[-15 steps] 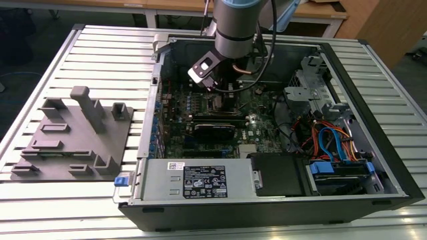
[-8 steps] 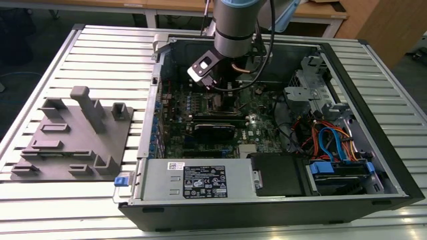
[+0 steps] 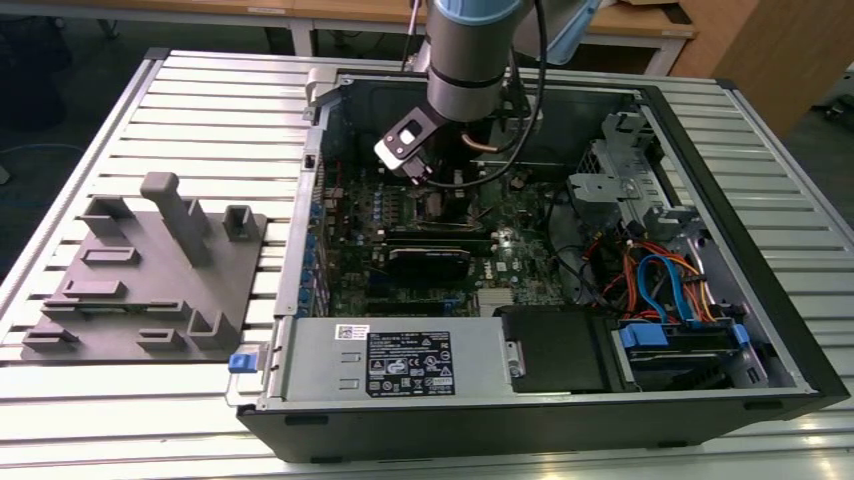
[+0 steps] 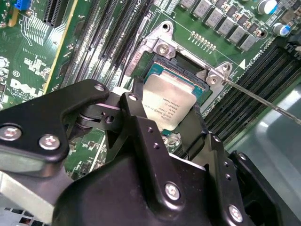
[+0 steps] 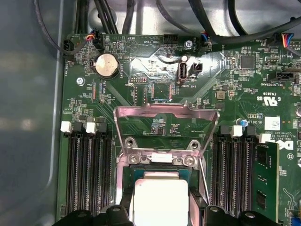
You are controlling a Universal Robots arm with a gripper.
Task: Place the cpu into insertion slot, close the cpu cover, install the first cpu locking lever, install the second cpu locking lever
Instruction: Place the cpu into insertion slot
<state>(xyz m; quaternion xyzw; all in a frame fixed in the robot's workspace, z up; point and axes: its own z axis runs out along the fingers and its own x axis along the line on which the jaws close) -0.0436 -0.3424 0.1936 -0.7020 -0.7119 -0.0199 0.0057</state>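
Exterior view: arm (image 3: 467, 60) reaches into the far side of the case (image 3: 747, 300). Second wrist view: gripper (image 4: 168, 107) clasps the cpu by opposite edges, the right hold, over the insertion slot; likely light, stiff, fragile underneath. First wrist view: cpu cover (image 5: 167, 113) stands open

A worktop (image 3: 214, 120) of pale ribbed metal slats spans the scene under soft, even light. Behind it stand wooden desks (image 3: 347, 12), with a wooden cabinet (image 3: 767, 50) at the exterior view's right, over dark grey floor (image 3: 94, 45).
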